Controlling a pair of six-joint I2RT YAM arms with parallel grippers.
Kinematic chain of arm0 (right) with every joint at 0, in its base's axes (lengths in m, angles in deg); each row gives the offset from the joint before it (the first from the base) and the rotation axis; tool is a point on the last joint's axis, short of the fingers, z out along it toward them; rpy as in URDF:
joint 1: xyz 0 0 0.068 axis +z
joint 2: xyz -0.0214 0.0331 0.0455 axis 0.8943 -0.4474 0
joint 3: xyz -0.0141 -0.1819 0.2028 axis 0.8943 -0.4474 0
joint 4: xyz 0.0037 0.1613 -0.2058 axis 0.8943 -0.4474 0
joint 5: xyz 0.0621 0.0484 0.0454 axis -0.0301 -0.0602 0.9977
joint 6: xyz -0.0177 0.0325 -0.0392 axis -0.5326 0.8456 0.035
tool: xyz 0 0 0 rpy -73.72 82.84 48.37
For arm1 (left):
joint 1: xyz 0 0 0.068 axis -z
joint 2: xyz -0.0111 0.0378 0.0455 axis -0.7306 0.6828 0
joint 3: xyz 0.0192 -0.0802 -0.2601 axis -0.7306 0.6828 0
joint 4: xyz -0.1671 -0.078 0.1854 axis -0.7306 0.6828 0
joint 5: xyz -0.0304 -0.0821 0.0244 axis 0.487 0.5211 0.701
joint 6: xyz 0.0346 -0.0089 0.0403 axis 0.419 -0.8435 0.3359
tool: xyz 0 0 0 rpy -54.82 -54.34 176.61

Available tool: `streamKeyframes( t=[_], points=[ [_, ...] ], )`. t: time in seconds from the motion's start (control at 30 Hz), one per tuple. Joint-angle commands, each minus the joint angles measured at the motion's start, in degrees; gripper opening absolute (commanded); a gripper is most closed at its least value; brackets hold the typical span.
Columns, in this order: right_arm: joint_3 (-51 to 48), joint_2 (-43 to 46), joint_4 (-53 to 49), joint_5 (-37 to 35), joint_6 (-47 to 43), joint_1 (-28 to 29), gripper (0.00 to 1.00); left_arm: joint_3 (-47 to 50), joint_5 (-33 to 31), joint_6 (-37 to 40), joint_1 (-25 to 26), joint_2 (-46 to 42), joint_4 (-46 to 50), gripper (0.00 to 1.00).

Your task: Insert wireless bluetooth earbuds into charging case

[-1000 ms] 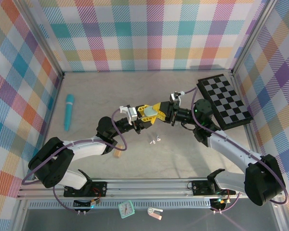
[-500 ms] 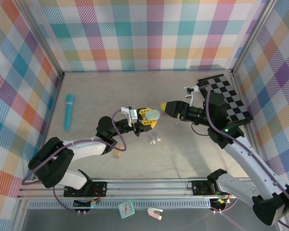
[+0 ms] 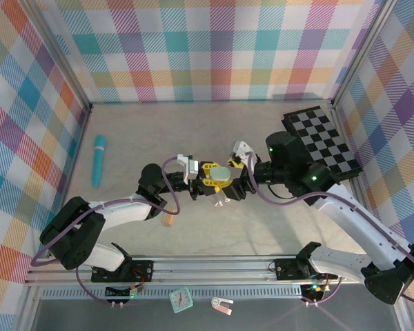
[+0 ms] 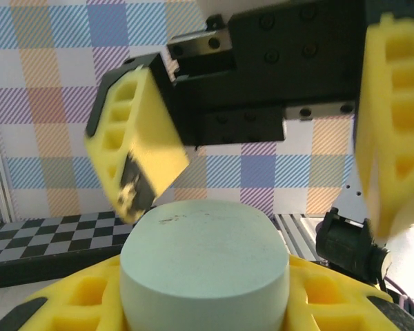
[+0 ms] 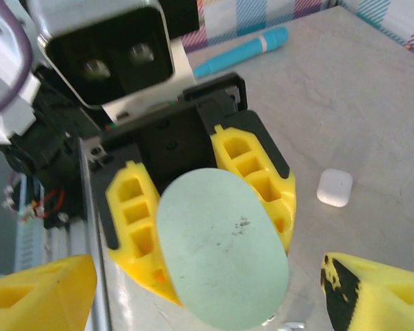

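Note:
A pale green pebble-shaped charging case (image 3: 221, 172) is held above the table, lid closed, with my left gripper (image 3: 214, 176) shut on it. In the left wrist view the case (image 4: 203, 258) sits between yellow fingers (image 4: 65, 303). My right gripper (image 3: 237, 182) faces it from the right, open, with one yellow finger (image 4: 134, 141) on each side of the case and neither touching it. In the right wrist view the case (image 5: 221, 248) lies ahead of the right gripper (image 5: 207, 303). Tiny white earbuds (image 3: 225, 201) lie on the table just below the grippers, partly hidden.
A small white rounded piece (image 5: 334, 187) lies on the table beside the left gripper. A teal pen (image 3: 98, 160) lies at the far left, and a checkerboard (image 3: 322, 143) at the back right. A tan block (image 3: 168, 221) sits near the left forearm.
The right gripper let go of the case, opened wide and drew back to the right. It then returned lower, with its jaws on either side of the case. The left gripper kept holding the case.

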Motion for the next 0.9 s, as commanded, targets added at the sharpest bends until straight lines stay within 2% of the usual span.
streamKeyframes(
  t=[0.0,0.13,0.87],
  points=[
    [1.8,-1.5,-0.5,-3.2,-6.8,0.1,0.84,-1.4,2.2,-1.0,-0.6,-0.8,-3.2,0.32],
    [1.1,-1.3,4.1,-9.1,-3.4,0.1,0.84,-1.6,3.2,-2.7,-0.6,-0.2,-5.2,0.32],
    [1.7,1.2,6.9,-17.9,3.6,-0.2,0.84,0.2,4.1,-2.3,-0.5,-1.8,-5.5,0.32]
  ],
)
